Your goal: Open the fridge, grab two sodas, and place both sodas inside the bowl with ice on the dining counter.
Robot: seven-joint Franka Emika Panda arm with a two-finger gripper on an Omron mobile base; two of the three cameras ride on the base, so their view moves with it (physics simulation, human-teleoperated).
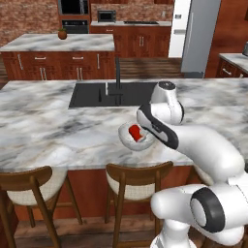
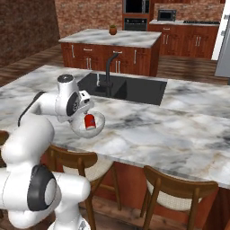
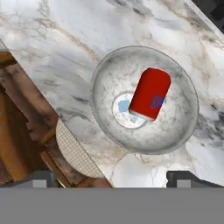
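A red soda can (image 3: 150, 93) lies on its side in the light-grey bowl (image 3: 105, 74), partly over the white ice (image 3: 122, 110) at the bottom. The bowl (image 1: 125, 137) sits near the front edge of the marble dining counter (image 1: 48, 131), just in front of the black sink (image 1: 97, 94). My gripper (image 3: 113, 179) hovers near the bowl's rim, open, with nothing between its fingers. From the right base view the gripper (image 2: 86, 105) hangs by the bowl's left rim. The grey fridge (image 1: 201, 34) stands far back on the right.
A black faucet (image 1: 117, 72) rises behind the bowl. Wooden stools (image 1: 138, 179) stand under the counter's front edge. The smaller marble island (image 1: 58, 43), with a small pot on it, lies beyond the dining counter. Ovens line the back brick wall.
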